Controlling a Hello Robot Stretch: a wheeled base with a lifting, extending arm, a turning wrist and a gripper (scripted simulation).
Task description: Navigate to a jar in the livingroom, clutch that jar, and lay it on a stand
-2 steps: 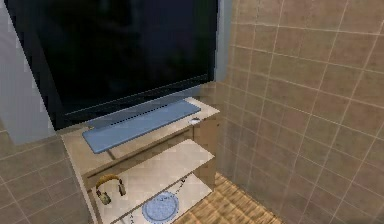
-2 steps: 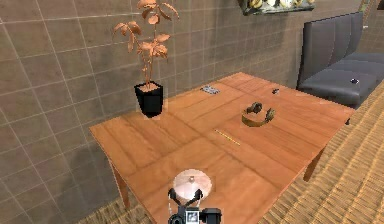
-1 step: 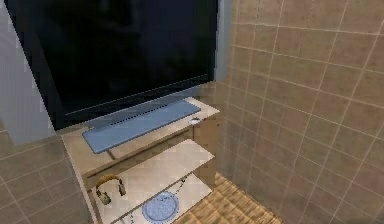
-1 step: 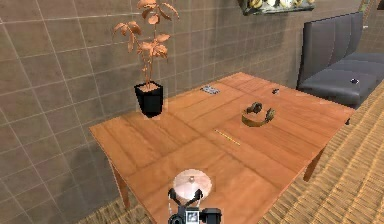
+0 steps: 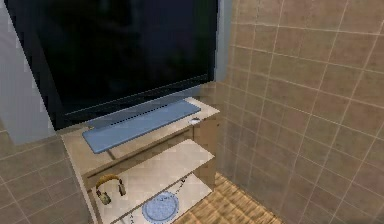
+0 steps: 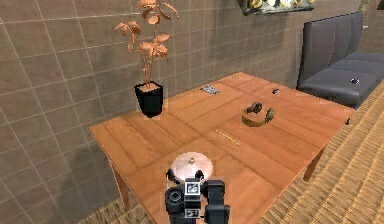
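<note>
Straight ahead it's boxed in: a pale wood TV stand [image 5: 160, 166] with a big black TV [image 5: 120, 50] sits tight against a tan tiled wall [image 5: 300, 90], whereas the side view has open woven floor [image 6: 355, 172] between the wooden table [image 6: 140, 140] and a dark sofa [image 6: 335, 50]. Over there the gripper [image 6: 181, 201] is at the table's near edge, right by a squat round pinkish-grey thing [image 6: 190, 165] with a knob on top (looks like the jar) standing on the smooth tabletop, so I can't tell whether it's holding anything or how the fingers are set.
</note>
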